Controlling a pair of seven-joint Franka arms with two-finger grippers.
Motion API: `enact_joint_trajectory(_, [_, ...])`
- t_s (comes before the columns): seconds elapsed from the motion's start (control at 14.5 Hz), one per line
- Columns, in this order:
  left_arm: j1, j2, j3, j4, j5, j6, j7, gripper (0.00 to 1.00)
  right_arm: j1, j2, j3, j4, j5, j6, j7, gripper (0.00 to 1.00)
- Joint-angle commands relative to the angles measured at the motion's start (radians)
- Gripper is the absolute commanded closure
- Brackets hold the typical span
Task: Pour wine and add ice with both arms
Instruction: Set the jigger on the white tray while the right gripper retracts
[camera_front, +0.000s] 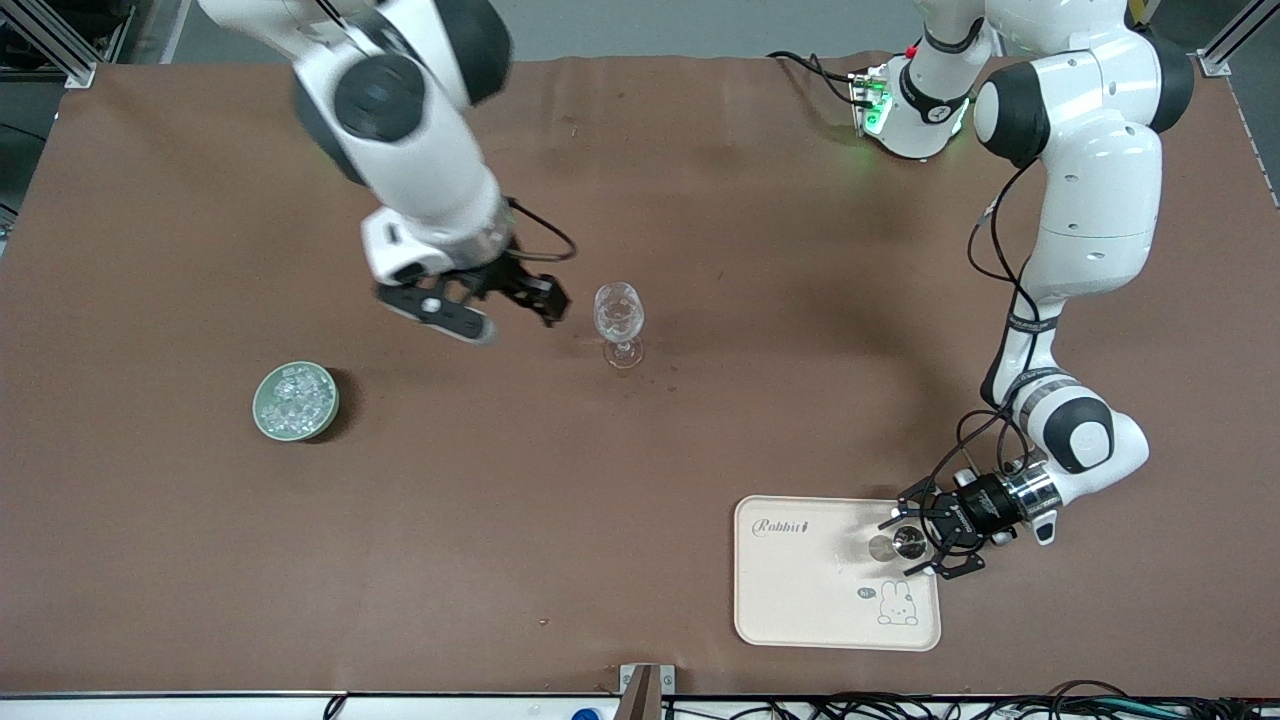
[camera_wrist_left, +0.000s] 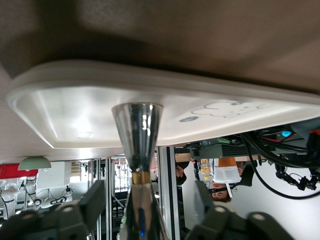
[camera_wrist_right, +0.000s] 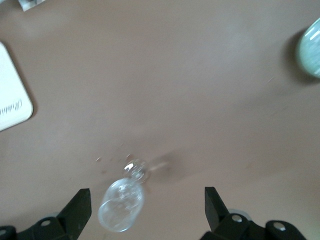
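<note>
A clear wine glass (camera_front: 618, 322) stands upright mid-table; it also shows in the right wrist view (camera_wrist_right: 121, 204). My right gripper (camera_front: 500, 308) hangs open and empty over the table beside the glass, toward the right arm's end (camera_wrist_right: 147, 196). The ice (camera_front: 293, 395) lies as whitish chunks in a pale green bowl (camera_front: 295, 402). My left gripper (camera_front: 920, 543) is open, its fingers (camera_wrist_left: 95, 197) on either side of a silver metal vessel (camera_wrist_left: 137, 130) without touching it. The vessel (camera_front: 908, 542) stands on the cream tray (camera_front: 800, 590).
The tray, printed with a rabbit drawing, lies near the table's front edge at the left arm's end; its rim shows in the left wrist view (camera_wrist_left: 75, 115) and the right wrist view (camera_wrist_right: 10, 100). The green bowl also shows in the right wrist view (camera_wrist_right: 312, 47). A brown mat (camera_front: 640, 500) covers the table.
</note>
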Motion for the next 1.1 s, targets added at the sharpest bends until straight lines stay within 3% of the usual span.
enact_joint_trajectory(0.0, [0.007,-0.04,0.008,-0.029,0.002,-0.014,0.01,0.0,-0.029,-0.122,-0.136,-0.043,-0.005,-0.043,-0.21,0.0])
enact_joint_trajectory(0.28, [0.008,-0.072,0.01,-0.046,0.16,-0.018,0.011,0.0,-0.053,-0.199,-0.362,-0.051,0.003,-0.069,-0.541,0.0])
enact_joint_trajectory(0.62, [0.008,-0.124,0.043,-0.042,0.422,-0.057,0.011,0.0,-0.079,-0.231,-0.532,-0.055,0.019,-0.087,-0.868,0.0])
enact_joint_trajectory(0.83, [0.0,-0.15,0.118,-0.039,0.493,-0.09,0.011,0.0,-0.088,-0.227,-0.574,-0.04,0.023,-0.089,-0.924,0.0])
enact_joint_trajectory(1.03, [0.002,-0.176,0.138,-0.001,0.655,-0.09,0.011,0.0,-0.125,-0.222,-0.569,0.003,0.024,-0.101,-0.991,0.0])
